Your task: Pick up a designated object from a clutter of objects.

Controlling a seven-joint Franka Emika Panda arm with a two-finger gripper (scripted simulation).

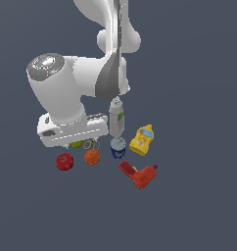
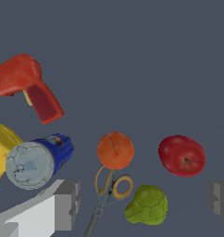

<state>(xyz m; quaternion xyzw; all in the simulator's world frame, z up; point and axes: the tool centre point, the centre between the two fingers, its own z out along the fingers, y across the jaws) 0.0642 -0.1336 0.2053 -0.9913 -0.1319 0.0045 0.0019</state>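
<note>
Your pincer (image 2: pixel 141 203) stands open: in the wrist view you see its two grey fingers (image 2: pixel 67 203) set well apart, with nothing between the pads. Between those fingers, lower in the scene, lie the bumpy green pear (image 2: pixel 147 205) and the scissors with orange-rimmed handles (image 2: pixel 109 190).

Locate the designated object, the small round glossy dark-red apple (image 2: pixel 182 155), on the dark grey floor (image 2: pixel 132 55). It sits beside the pear and near the round orange fruit (image 2: pixel 115 150), apart from both. In the exterior view the apple (image 1: pixel 64 161) lies at the left end of the clutter, below the white hand body (image 1: pixel 71 130) of the arm and untouched by it.

Note the remaining items in the exterior view. The orange fruit (image 1: pixel 92 157) rests just right of the apple. The blue can with a pale lid (image 1: pixel 118 147) comes next, then the yellow mustard bottle (image 1: pixel 142 139). The white bottle (image 1: pixel 116 117) stands upright behind the can. The red-orange drill (image 1: pixel 140 174) lies nearest the camera.
</note>
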